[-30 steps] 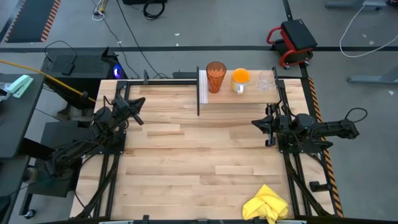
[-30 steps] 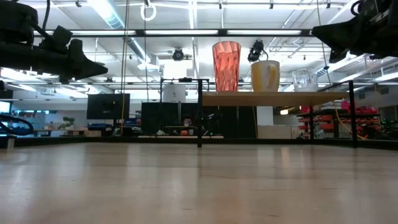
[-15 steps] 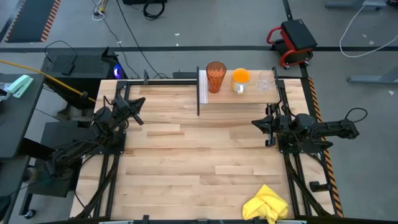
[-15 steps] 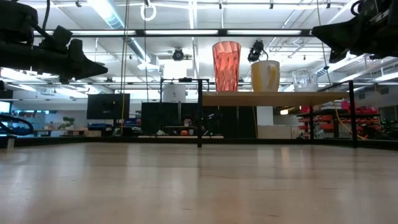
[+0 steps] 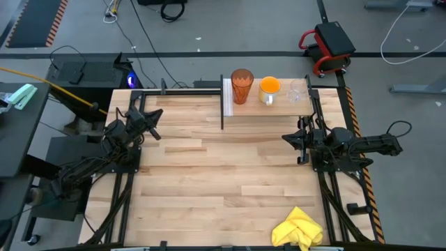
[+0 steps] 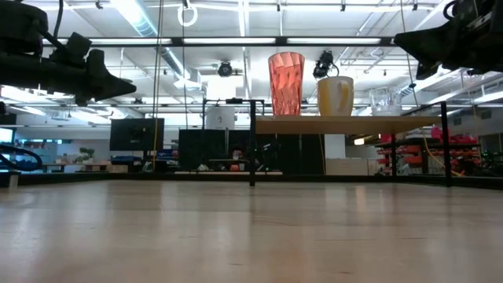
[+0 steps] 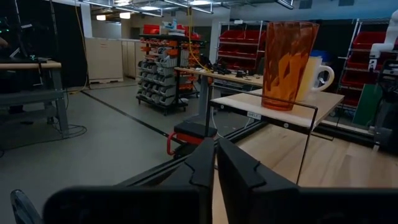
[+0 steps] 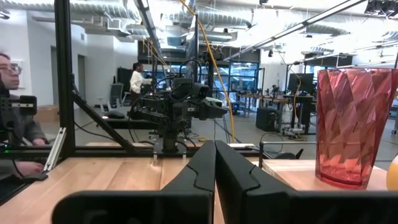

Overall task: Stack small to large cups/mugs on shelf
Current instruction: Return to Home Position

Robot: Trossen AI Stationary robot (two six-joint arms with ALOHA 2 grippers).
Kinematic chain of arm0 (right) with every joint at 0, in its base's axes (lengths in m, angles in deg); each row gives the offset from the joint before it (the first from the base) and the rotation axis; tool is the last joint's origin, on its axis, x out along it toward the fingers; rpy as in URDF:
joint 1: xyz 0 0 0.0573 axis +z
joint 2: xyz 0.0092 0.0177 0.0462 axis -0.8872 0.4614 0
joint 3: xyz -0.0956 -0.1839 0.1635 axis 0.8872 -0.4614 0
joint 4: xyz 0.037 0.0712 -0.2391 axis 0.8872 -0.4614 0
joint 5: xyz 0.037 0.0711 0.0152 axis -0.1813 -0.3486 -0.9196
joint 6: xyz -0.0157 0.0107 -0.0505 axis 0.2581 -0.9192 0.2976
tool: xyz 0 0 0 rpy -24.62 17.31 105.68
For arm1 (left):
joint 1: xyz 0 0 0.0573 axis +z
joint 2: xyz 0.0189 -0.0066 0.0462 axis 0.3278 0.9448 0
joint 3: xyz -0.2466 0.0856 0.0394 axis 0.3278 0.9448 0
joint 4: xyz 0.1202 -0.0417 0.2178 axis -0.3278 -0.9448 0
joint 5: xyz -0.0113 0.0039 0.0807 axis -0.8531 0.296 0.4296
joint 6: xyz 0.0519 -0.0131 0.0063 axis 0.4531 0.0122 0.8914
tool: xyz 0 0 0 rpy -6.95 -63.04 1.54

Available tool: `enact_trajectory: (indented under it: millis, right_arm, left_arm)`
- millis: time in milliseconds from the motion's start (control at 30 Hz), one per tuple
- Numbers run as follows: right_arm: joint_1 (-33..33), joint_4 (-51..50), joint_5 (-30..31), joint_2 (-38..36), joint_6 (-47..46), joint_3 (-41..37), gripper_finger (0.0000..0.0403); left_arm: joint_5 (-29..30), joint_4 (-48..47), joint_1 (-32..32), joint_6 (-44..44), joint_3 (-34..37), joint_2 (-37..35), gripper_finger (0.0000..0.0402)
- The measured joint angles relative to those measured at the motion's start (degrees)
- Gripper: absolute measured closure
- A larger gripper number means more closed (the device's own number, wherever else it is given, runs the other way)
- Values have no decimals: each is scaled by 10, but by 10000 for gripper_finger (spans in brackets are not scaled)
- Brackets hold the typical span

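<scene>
Three cups stand on their bases in a row on the shelf (image 5: 279, 108) at the table's far edge: the tall dark-orange tumbler (image 5: 241, 86) on the left, the bright orange cup (image 5: 269, 88) in the middle, the small clear glass (image 5: 297, 91) on the right. In the low view the tumbler (image 6: 286, 83), orange cup (image 6: 335, 96) and glass (image 6: 386, 101) stand upright on the shelf board (image 6: 346, 122). My left gripper (image 5: 156, 124) hovers shut at the table's left side. My right gripper (image 5: 286, 139) hovers shut in front of the shelf, at the right. Neither touches anything.
A crumpled yellow cloth (image 5: 299, 229) lies at the table's near right corner. The shelf's white end panel (image 5: 226, 97) and black legs (image 6: 252, 141) stand at the far edge. Bare wood tabletop (image 5: 223, 174) lies between the arms. People show beyond the table in the right wrist view.
</scene>
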Motion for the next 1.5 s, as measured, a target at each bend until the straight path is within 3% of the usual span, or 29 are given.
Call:
enact_trajectory:
  millis: [1500]
  right_arm:
    - [0,0,0,0,0,0,389]
  left_arm:
    - [0,0,0,0,0,0,377]
